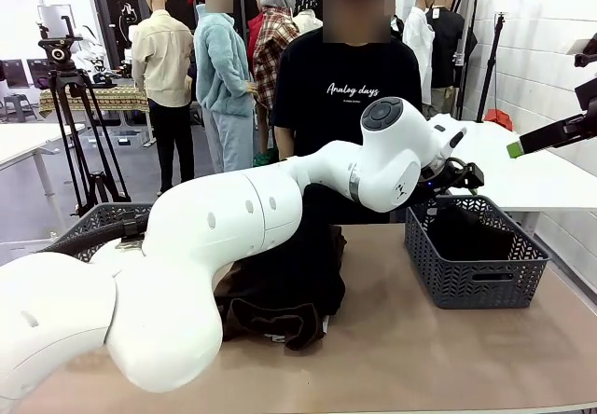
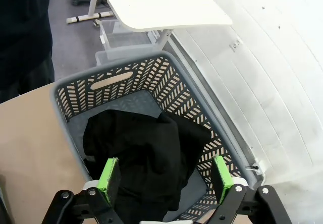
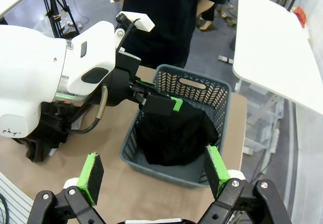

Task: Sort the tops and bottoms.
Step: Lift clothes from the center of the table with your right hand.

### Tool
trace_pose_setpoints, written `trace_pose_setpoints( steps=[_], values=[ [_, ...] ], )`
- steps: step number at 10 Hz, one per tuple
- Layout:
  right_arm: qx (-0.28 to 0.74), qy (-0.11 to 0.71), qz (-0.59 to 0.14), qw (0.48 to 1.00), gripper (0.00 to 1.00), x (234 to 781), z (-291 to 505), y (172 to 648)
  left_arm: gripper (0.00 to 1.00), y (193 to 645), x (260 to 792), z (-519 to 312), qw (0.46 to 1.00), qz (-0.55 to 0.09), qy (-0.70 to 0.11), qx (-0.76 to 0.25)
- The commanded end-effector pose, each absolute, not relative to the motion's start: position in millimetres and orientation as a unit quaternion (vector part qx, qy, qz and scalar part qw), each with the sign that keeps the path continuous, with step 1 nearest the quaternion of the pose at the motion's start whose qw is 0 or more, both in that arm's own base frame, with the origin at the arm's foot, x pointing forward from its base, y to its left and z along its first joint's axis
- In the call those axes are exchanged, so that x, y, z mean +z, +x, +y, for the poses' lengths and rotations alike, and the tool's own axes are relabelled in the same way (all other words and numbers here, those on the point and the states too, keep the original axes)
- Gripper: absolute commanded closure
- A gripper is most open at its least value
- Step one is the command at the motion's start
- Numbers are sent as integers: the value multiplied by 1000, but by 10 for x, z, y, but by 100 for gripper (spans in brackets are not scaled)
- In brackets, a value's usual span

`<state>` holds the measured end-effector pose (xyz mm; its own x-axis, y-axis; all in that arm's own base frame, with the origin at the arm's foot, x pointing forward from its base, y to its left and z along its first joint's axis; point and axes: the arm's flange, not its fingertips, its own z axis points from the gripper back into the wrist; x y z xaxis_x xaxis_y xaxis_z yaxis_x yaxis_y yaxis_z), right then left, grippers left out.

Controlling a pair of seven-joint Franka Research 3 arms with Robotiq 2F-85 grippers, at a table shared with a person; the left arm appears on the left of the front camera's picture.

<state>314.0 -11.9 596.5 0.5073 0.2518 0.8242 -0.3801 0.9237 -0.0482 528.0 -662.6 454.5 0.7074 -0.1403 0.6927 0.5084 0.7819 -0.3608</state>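
- Shared brown table [image 1: 448, 339], person [image 1: 350, 88] standing at far edge; 2 grey mesh baskets on it: right-edge basket [image 1: 476, 288] and left-edge basket [image 1: 107, 220].
- Hovering over right-edge basket with left gripper [image 2: 165, 172]: fingers apart, nothing clamped, black garment [image 2: 146, 148] lying loose directly below, bunched on basket floor.
- Holding right gripper [image 3: 154, 169] high above table's right edge, looking down on same basket: fingers spread wide, nothing between them.
- Dark brown garment [image 1: 280, 307] heaped mid-table toward far edge, just in front of person, partly hidden behind left arm [image 1: 233, 218].
- Judged: 1 of the bottoms sorted, brown one waiting.
- Risk on pulling out: snagging a fold of black garment on a pad and dragging it back over the rim, if drawn away low rather than straight up.
- Risk of clipping basket wall with left arm and shoving right-edge basket toward table's right edge.
- Risk of the 2 arms meeting above that basket, both crowding 1 corner; likewise of crowding person just behind brown heap on the next reach.
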Motion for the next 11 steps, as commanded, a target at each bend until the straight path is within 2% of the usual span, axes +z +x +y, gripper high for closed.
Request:
trace_pose_setpoints(
  steps=[1, 2, 4, 6, 7, 8, 11],
  values=[
    [184, 67, -461, 866, 0, 5962, -110, 3146, 7, 5278, 4583, -6623, 881, -338, -276, -183],
    [184, 67, -461, 866, 0, 5962, -110, 3146, 7, 5280, 4545, -6626, 882, -335, -274, -184],
    [184, 67, -461, 866, 0, 5962, -110, 3146, 7, 4998, 4696, -6270, 897, -304, -214, -239],
    [184, 67, -461, 866, 0, 5962, -110, 3146, 7, 4652, 5035, -5828, 911, -290, -125, -265],
    [184, 67, -461, 866, 0, 5962, -110, 3146, 7, 4522, 5228, -5626, 922, -263, -98, -267],
    [184, 67, -461, 866, 0, 5962, -110, 3146, 7, 4368, 5442, -5448, 921, -233, -108, -293],
    [184, 67, -461, 866, 0, 5962, -110, 3146, 7, 3990, 5750, -5177, 893, -285, -158, -311]
  ],
)
